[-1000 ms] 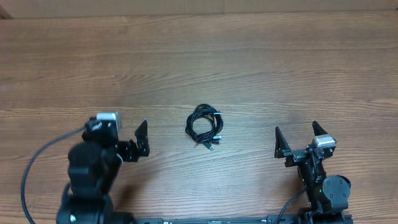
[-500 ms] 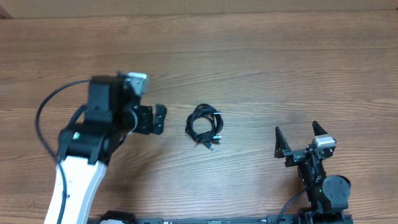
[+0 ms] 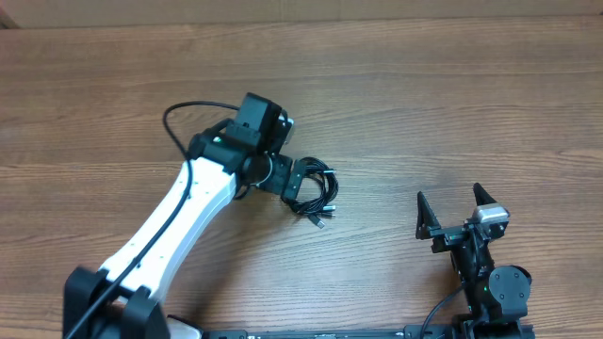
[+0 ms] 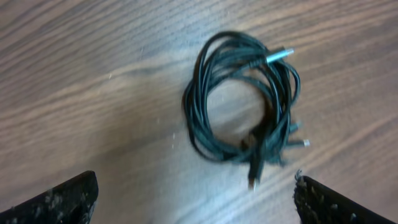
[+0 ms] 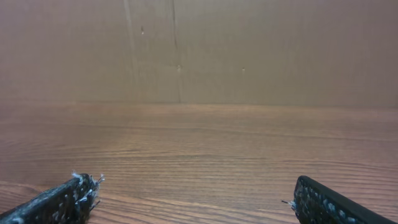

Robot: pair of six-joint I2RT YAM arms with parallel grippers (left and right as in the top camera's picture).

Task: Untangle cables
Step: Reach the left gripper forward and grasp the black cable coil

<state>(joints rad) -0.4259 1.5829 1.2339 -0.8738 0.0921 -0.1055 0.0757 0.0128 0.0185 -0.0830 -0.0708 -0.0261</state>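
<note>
The cables (image 3: 323, 194) lie as one small black coiled bundle in the middle of the wooden table (image 3: 424, 113), with small plugs sticking out at the lower edge. My left gripper (image 3: 300, 179) hovers over the bundle's left side, its jaws open. In the left wrist view the cables (image 4: 242, 106) sit just ahead of the left gripper (image 4: 196, 200), whose fingertips (image 4: 62, 199) show at the bottom corners with nothing between them. My right gripper (image 3: 450, 209) stands open near the front right, well away from the bundle. The right wrist view shows the right gripper (image 5: 196, 200) over bare wood.
A brown cardboard wall (image 5: 199, 50) runs along the table's far edge. A thick black wire (image 3: 188, 113) loops off the left arm. The right arm's base (image 3: 490, 282) sits at the front right.
The left arm has swung from the front left up and right across the table to the cable bundle. Its gripper stayed open. The right arm has not moved.
</note>
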